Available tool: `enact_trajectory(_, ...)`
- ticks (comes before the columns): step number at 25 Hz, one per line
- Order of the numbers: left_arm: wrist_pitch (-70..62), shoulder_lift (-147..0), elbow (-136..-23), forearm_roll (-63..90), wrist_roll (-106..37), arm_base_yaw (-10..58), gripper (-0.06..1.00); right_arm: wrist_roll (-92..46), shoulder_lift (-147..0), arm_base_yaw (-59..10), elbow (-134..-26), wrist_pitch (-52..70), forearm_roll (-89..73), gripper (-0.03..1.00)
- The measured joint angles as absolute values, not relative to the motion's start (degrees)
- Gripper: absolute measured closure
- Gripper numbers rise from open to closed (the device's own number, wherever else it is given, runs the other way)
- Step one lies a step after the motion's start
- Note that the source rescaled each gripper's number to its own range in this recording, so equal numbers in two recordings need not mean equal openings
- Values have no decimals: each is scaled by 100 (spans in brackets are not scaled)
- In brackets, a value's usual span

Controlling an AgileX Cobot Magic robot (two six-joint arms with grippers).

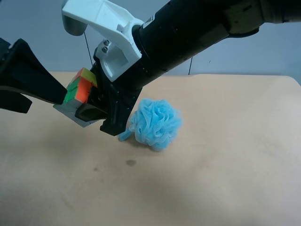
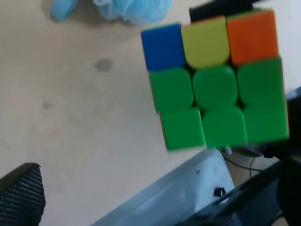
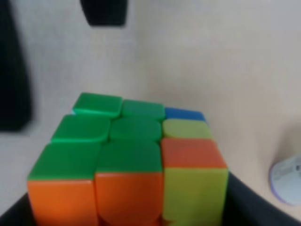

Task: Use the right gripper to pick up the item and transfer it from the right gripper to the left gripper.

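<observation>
Right gripper [image 1: 94,110] clamps the cube's [image 1: 81,87] base, clear of the table [image 1: 235,165]. Left gripper [image 1: 44,99] sits just left of it, jaws spread wide, cube facing their gap

The light beige counter [image 1: 225,179] carries a fluffy blue mesh bath puff [image 1: 156,123]. A small dark stain [image 1: 130,163] lies near the puff.
</observation>
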State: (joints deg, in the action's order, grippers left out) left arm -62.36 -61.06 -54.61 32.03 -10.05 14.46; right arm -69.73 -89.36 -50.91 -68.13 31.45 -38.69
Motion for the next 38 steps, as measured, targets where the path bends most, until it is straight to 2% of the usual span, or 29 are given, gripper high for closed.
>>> enact_trajectory(13,-5745,-6437,-5461,3779,-1306,1449,-5,-6985,-9143,-5096,-6813,3121,-4101,97)
enact_trajectory(38,-5899,-6854,-5461,3704,-1439,1449,-5,-7414,-9149,-5096,-6813,3005,-4619,97)
